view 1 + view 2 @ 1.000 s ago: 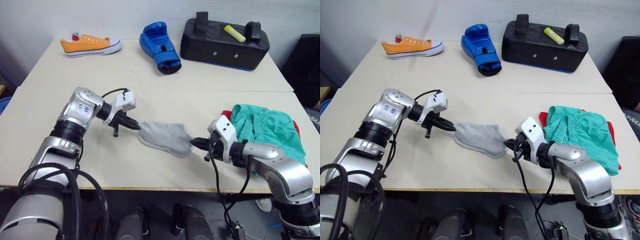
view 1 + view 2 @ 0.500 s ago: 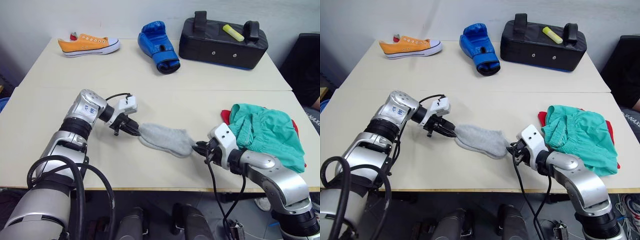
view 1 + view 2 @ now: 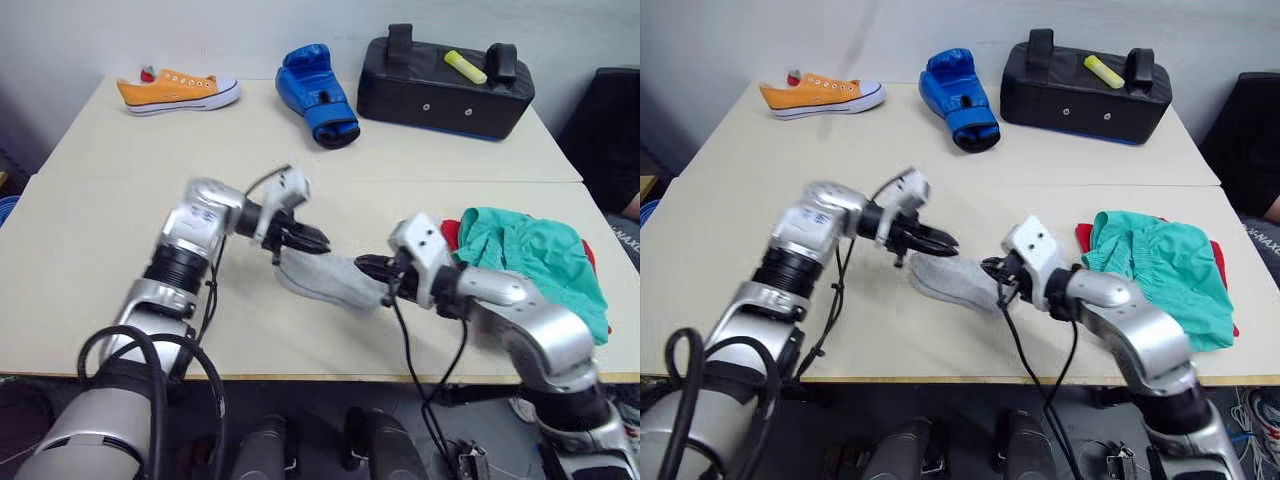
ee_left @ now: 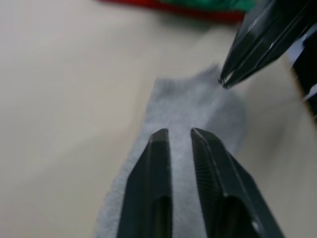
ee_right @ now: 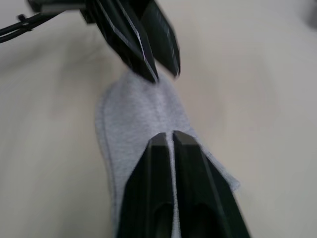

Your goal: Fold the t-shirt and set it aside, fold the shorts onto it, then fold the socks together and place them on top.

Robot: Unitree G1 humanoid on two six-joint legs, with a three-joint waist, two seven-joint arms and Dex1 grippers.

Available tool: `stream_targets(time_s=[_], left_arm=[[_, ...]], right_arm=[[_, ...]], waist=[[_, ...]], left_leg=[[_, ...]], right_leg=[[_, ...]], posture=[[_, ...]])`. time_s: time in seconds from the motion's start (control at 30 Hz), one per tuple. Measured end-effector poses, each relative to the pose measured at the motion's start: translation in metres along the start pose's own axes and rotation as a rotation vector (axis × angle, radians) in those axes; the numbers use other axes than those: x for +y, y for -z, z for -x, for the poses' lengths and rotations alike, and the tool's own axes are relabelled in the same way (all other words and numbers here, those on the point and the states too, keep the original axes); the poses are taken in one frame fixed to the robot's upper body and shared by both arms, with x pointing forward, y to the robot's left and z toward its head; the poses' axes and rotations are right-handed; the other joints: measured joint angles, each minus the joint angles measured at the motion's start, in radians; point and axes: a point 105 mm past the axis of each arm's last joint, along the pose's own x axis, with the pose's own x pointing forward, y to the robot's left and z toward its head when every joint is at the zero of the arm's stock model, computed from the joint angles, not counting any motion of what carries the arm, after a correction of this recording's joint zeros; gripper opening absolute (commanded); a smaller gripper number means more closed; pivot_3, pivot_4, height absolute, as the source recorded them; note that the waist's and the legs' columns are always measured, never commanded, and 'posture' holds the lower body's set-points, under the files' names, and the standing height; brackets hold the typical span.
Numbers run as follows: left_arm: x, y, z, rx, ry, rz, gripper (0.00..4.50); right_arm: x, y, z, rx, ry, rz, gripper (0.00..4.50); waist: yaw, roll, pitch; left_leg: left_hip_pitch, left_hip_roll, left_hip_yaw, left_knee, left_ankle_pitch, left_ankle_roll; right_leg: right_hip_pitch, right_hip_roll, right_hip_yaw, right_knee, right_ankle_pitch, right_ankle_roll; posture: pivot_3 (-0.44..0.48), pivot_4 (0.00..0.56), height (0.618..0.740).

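Table (image 3: 100, 230) spans most of the frame, pale and bare in the lower left.

Kick pad (image 3: 445, 85) upper right, blue boxing glove (image 3: 318, 95) top centre, orange sneaker (image 3: 178, 88) upper left — all parked along the far edge, well apart from the work, probably just clutter.

T-shirt (image 3: 1086, 236) sits at right of centre, only a red sliver showing under the shorts (image 3: 1160, 270), which lie folded on top. Stack is off to the right so the middle stays free for the last item.

Socks (image 3: 330, 280) lie flat at frame centre, between the two arms, near the stack but not on it yet.

Left gripper (image 3: 312, 240) is over the upper-left end of the socks, fingers nearly together with a thin gap; in its wrist view cloth lies beneath the tips, not clearly pinched — I'd call it released, though the view is soft.

Right gripper (image 3: 368, 266) is at the lower-right end, fingers pressed closed; whether cloth is caught between them I cannot tell.

Tips converge over the socks — no fold under way, neither end being brought toward the other.
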Motion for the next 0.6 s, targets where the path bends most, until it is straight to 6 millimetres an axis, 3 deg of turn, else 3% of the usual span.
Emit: stream_targets(time_s=[0.1,0.17,0.23,0.3,0.47,0.53,0.6], left_arm=[[0.001,0.011,-0.015,0.067,-0.046,-0.020,0.03],[0.003,0.015,-0.016,0.080,-0.077,-0.041,0.03],[0.005,0.018,-0.013,0.091,-0.100,-0.050,0.03],[0.010,0.025,-0.002,0.120,-0.150,-0.080,0.03],[0.023,0.048,0.047,0.145,-0.279,-0.063,0.03],[0.012,0.045,0.050,0.078,-0.243,-0.029,0.03],[-0.002,0.029,0.044,0.000,-0.178,-0.015,0.03]], right_arm=[[-0.001,0.020,-0.018,0.090,0.002,0.067,0.00],[-0.003,0.034,-0.019,0.146,0.010,0.130,0.00],[-0.005,0.035,-0.017,0.154,0.013,0.175,0.00],[-0.005,0.042,-0.006,0.175,0.010,0.201,0.00],[-0.009,0.055,0.025,0.210,0.034,0.211,0.00],[-0.011,0.055,0.029,0.199,0.043,0.173,0.00],[-0.012,0.051,0.030,0.175,0.046,0.125,0.00]], waist=[[0.001,0.000,0.000],[0.001,0.000,0.000],[0.002,0.000,0.000],[0.003,0.000,0.000],[0.000,0.000,-0.001],[0.004,0.000,-0.001],[0.013,-0.001,-0.001]], left_leg=[[-0.001,0.000,0.000,0.000,0.000,0.000],[-0.001,0.000,0.000,0.000,0.000,0.000],[0.001,0.000,0.000,0.000,0.000,0.000],[0.002,0.000,-0.001,0.000,0.000,0.000],[0.004,0.002,-0.001,-0.001,-0.001,-0.001],[0.003,0.002,-0.002,-0.001,-0.001,-0.002],[0.000,0.001,-0.004,0.001,0.000,-0.001]], right_leg=[[0.000,0.000,0.000,-0.001,0.000,0.000],[0.000,0.000,0.000,-0.001,0.000,0.000],[0.002,-0.001,0.000,-0.004,0.000,0.000],[0.002,-0.002,0.000,-0.005,0.000,0.000],[0.003,-0.001,0.000,-0.004,0.000,0.000],[0.002,-0.002,0.000,-0.004,0.000,0.000],[0.001,-0.002,0.000,-0.004,0.000,0.000]], posture=[[0.000,0.150,0.740],[0.000,0.150,0.740],[0.000,0.150,0.740],[0.000,0.150,0.740],[0.000,0.150,0.740],[0.000,0.150,0.740],[0.000,0.150,0.740]])
